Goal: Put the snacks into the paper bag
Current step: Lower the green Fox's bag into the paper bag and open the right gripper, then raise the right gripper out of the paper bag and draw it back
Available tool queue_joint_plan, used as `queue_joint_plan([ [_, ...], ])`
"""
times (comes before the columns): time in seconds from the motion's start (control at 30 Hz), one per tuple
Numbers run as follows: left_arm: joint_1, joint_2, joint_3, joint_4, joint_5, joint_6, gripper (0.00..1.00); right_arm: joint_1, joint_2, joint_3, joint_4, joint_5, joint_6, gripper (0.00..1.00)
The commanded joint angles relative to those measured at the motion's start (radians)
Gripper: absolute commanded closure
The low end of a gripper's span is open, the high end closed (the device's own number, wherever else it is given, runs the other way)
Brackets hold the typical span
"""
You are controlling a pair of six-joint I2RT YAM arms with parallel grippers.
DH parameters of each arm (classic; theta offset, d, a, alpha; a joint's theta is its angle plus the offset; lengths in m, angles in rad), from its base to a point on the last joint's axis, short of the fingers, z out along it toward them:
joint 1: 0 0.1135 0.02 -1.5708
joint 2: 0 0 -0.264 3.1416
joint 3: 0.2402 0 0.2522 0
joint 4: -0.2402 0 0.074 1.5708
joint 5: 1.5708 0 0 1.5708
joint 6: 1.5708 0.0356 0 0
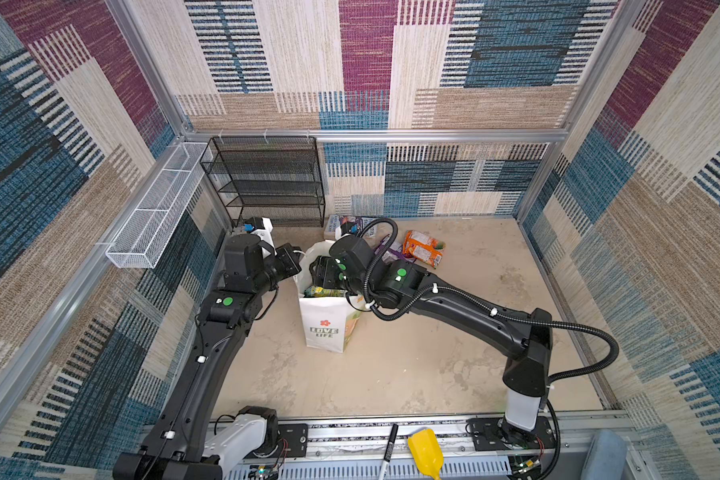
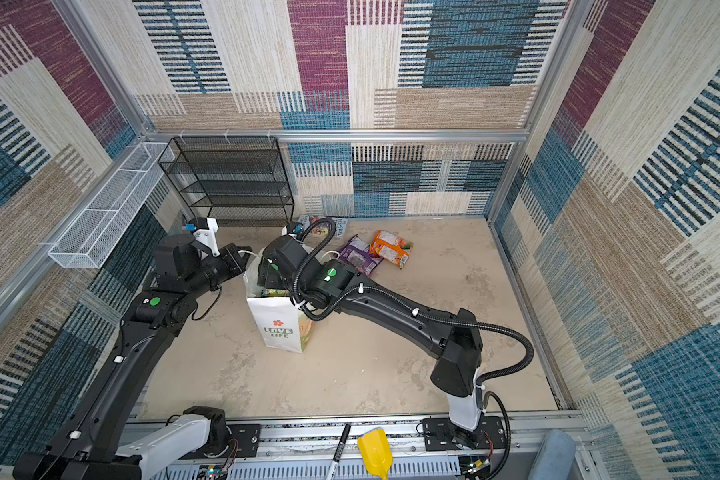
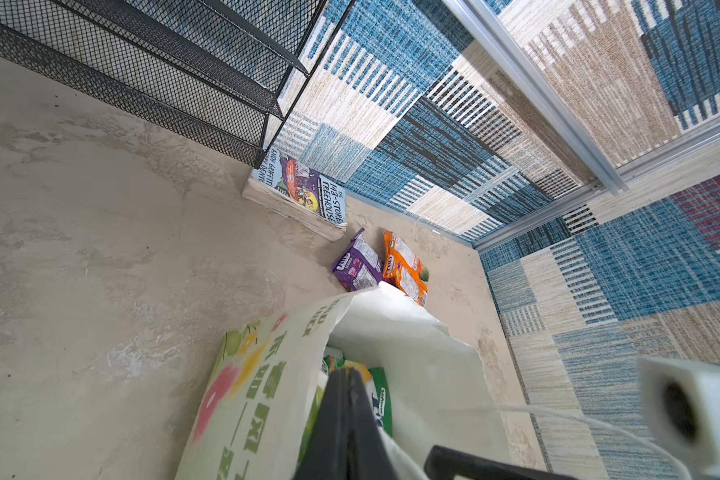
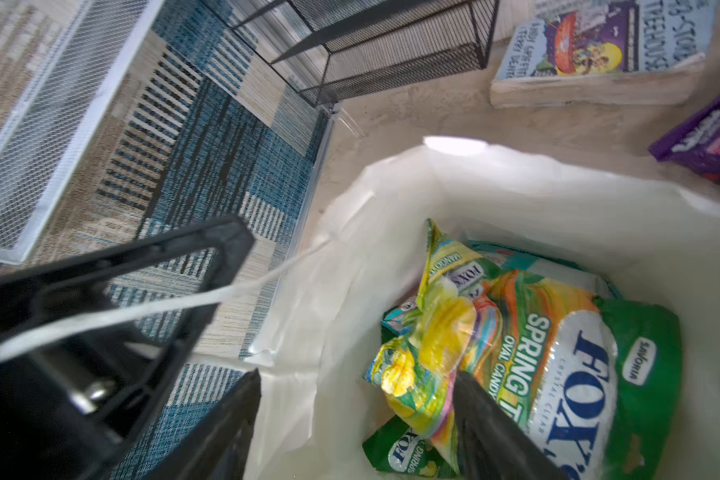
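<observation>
Near the middle of the table (image 1: pixel 412 374) the paper bag (image 1: pixel 324 326) is seen standing upright, with its mouth wide open. Inside it a green FOX'S packet (image 4: pixel 578 386) is piled with a rainbow-coloured packet (image 4: pixel 441 328) and a teal packet (image 4: pixel 528 259). Another green one is tucked under them.

The right gripper (image 4: pixel 358 374) is held over the bag's mouth. Its fingers are spread well apart and nothing is pinched between them. One finger is seen above the packets and the other by the bag's wall.

The left gripper (image 3: pixel 345 379) is seen at the bag's rim, with its fingers pressed together. A white cord handle (image 4: pixel 233 291) is laid across it, but whether the cord is pinched cannot be told.

Two snacks are found outside the bag — a purple packet (image 2: pixel 356 257) and an orange packet (image 2: pixel 389 249), lying side by side on the table, just behind the bag and to the right. A book (image 3: pixel 304 189) is laid flat by the back wall, beside a black mesh rack (image 1: pixel 267 178).
</observation>
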State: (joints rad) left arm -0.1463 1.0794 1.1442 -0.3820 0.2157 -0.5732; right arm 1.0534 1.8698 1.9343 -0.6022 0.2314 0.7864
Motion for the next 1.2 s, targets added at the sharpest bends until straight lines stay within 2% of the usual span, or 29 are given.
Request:
queue_joint_plan([
  [0.0,0.001,-0.001,0.0,0.062,0.013,-0.017,1.0,0.0,-0.01,0.065,0.006,-0.017,-0.122,0.18],
  [0.07,0.001,-0.003,-0.001,0.063,0.013,-0.016,1.0,0.0,-0.027,0.096,0.005,-0.04,-0.197,0.18],
  [0.13,0.001,-0.004,0.0,0.061,0.012,-0.016,1.0,-0.001,-0.062,0.094,0.02,-0.069,-0.258,0.11],
  [0.23,0.001,-0.004,0.0,0.063,0.014,-0.017,1.0,0.0,-0.149,0.041,0.028,-0.019,-0.303,0.02],
  [0.4,0.001,-0.005,-0.001,0.064,0.015,-0.019,1.0,-0.003,-0.351,-0.157,0.041,0.103,-0.299,0.0],
  [0.57,0.001,-0.006,-0.001,0.065,0.021,-0.021,1.0,-0.023,-0.5,-0.361,0.1,0.088,-0.234,0.0],
  [0.73,0.001,-0.004,-0.001,0.065,0.017,-0.022,1.0,-0.044,-0.498,-0.432,0.131,0.029,-0.19,0.0],
  [0.87,0.001,-0.004,-0.002,0.065,0.017,-0.019,1.0,-0.09,-0.45,-0.434,0.171,-0.067,-0.184,0.0],
  [1.03,0.001,-0.004,-0.001,0.065,0.019,-0.019,1.0,-0.145,-0.396,-0.407,0.248,-0.189,-0.202,0.11],
  [1.1,0.001,-0.005,-0.001,0.065,0.019,-0.019,1.0,-0.16,-0.368,-0.384,0.259,-0.217,-0.208,0.2],
  [1.17,0.002,-0.007,-0.001,0.065,0.019,-0.019,1.0,-0.171,-0.346,-0.36,0.278,-0.253,-0.228,0.4],
])
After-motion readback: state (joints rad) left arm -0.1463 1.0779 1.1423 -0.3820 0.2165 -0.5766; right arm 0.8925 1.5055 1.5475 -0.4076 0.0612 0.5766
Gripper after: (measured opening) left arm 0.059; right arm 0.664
